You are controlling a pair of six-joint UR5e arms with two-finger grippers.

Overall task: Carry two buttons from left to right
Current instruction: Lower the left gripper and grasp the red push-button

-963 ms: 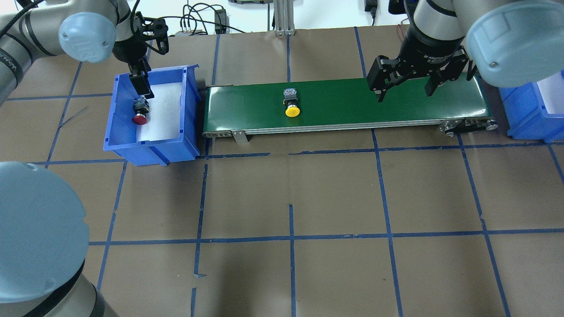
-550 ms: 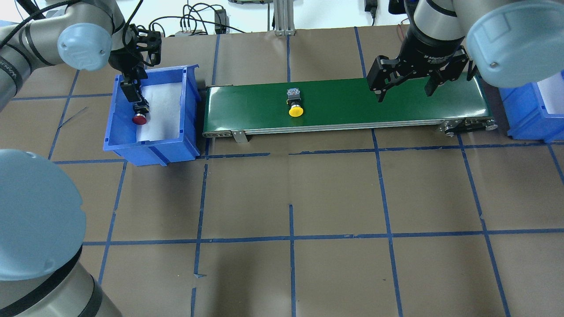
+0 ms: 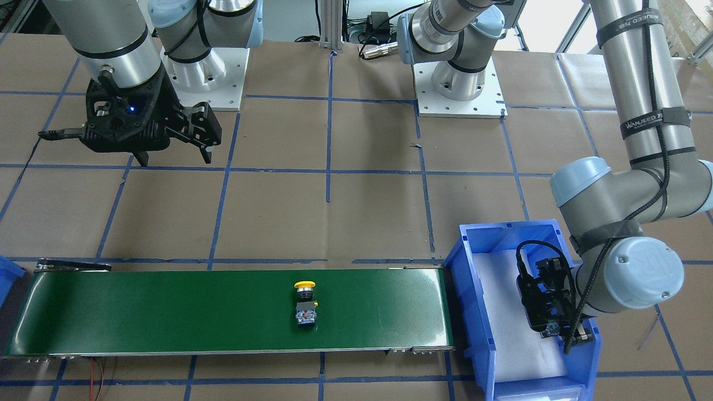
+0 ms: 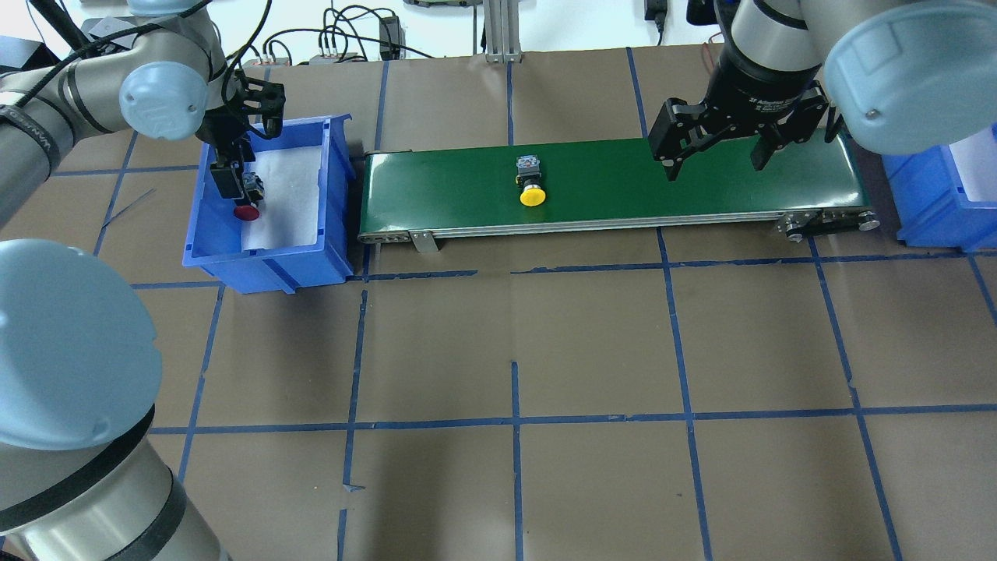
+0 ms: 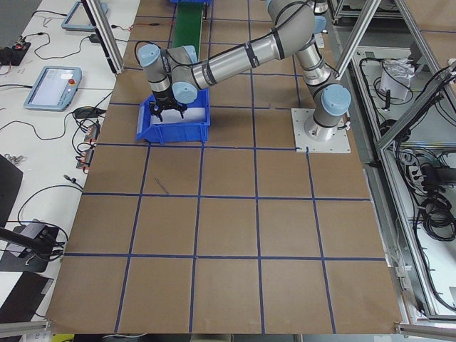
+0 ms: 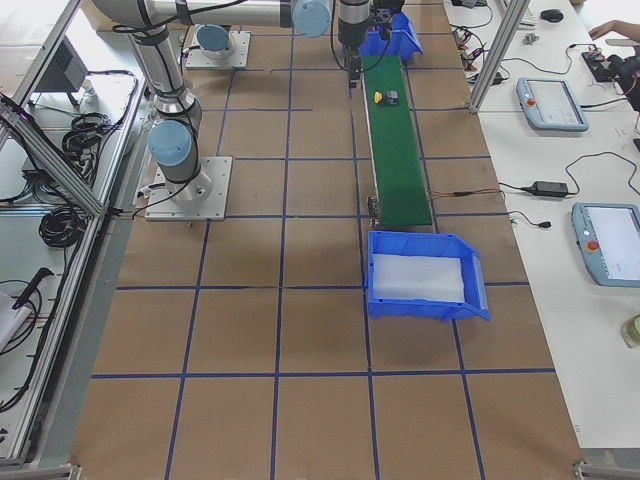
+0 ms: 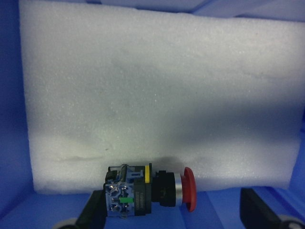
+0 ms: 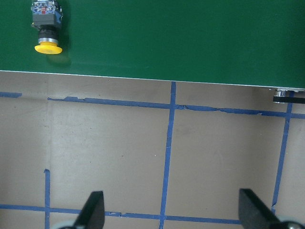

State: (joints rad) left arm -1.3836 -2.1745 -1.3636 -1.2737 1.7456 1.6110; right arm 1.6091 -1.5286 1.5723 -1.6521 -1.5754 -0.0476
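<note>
Left tool (image 7: 174,218) hangs low inside a blue bin (image 4: 265,263) on the robot's left side of the desk (image 4: 592,343). Its two fingers are spread wide, one on each side of the red button (image 7: 147,191), and it grips nothing. Whether either finger touches the button cannot be told.

That button lies on its side on the bin floor, at the edge of a white foam pad (image 4: 294,183) and near the bin's outer wall. It has a blocky grey-black body with a small green mark on its end and a thin yellow band. Next come a black neck and a silver collar, then a flat red mushroom cap.

Just beyond the bin, a long green belt (image 4: 623,187) runs across the desk toward the robot's right. The yellow button (image 4: 531,185) lies on its side on the belt, about a third of the way along from the left bin. It has the same blocky dark body, and its round yellow cap points toward the robot's side of the belt.

Further along, well apart from the yellow button, the right tool (image 4: 715,160) hovers above the bare desk, on the robot's side of the belt. Its fingers are wide apart and it holds nothing.

Past the belt's far end stands a second blue bin (image 4: 931,210). The desk is covered in brown paper marked with a grid of blue tape.
</note>
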